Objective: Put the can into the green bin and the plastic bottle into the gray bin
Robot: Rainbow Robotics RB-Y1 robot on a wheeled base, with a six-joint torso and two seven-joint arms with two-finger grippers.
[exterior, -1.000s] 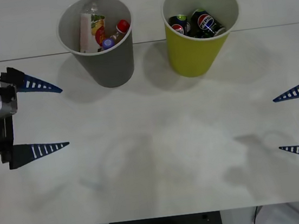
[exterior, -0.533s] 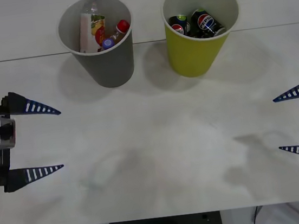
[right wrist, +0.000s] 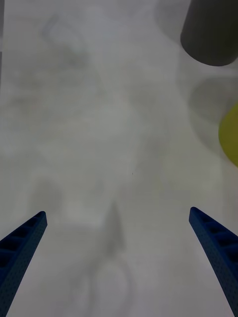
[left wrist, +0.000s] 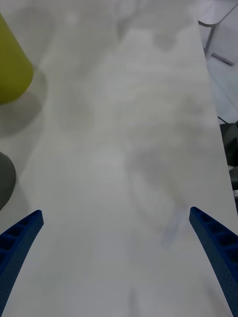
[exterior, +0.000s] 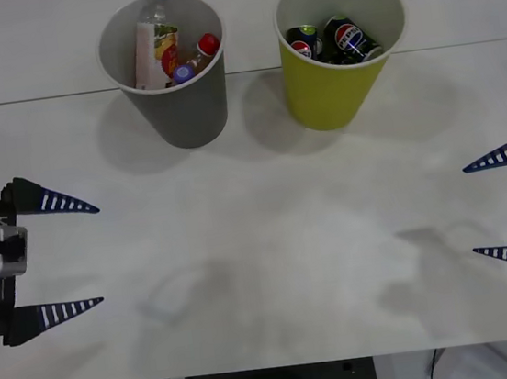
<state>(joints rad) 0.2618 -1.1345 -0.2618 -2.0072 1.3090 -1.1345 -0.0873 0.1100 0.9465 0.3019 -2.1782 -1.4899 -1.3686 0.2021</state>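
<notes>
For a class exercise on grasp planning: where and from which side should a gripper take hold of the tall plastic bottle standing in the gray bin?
Grip the bottle at its neck just under the red cap, coming from above. Only that end rises past the gray bin's rim; the wall and neighbouring bottles block its body. Both grippers, left and right, are open.

The can (exterior: 306,42) lies inside the green bin (exterior: 344,86); bottles fill the gray bin (exterior: 179,106).
</notes>
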